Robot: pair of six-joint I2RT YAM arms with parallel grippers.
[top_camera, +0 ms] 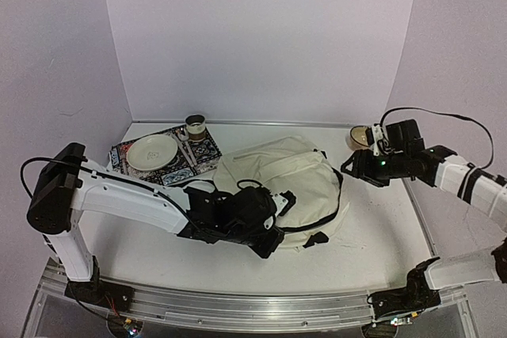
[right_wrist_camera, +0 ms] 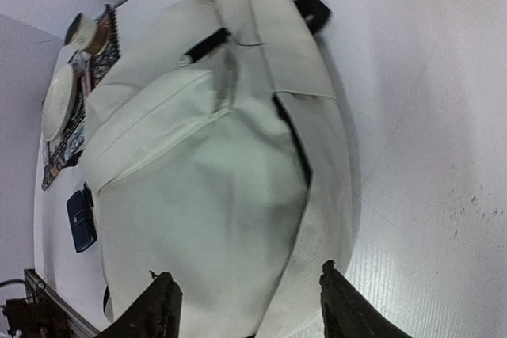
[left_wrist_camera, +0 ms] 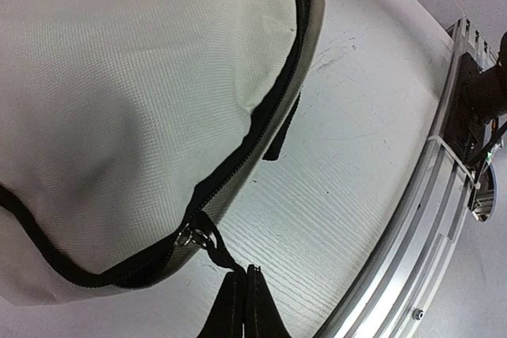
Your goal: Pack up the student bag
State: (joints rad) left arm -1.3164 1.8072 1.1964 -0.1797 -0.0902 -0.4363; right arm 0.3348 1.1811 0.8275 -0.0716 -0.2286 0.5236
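Currently the left gripper (left_wrist_camera: 244, 273) is pinching the zipper pull (left_wrist_camera: 219, 252) of the student bag (left_wrist_camera: 119, 100), whose zipper (left_wrist_camera: 269, 108) is running ahead-right of it, while the right gripper (right_wrist_camera: 247, 281) is standing open.

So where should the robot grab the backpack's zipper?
By the black pull tab hanging from the metal slider, approached from the aluminium rail. It's a thin strip sticking out past the backpack, easy to pinch; the left gripper is shut on it.

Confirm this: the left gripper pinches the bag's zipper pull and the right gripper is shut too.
No: the right gripper is open, fingers spread above the student bag, as the right wrist view shows. The left gripper does pinch the zipper pull.
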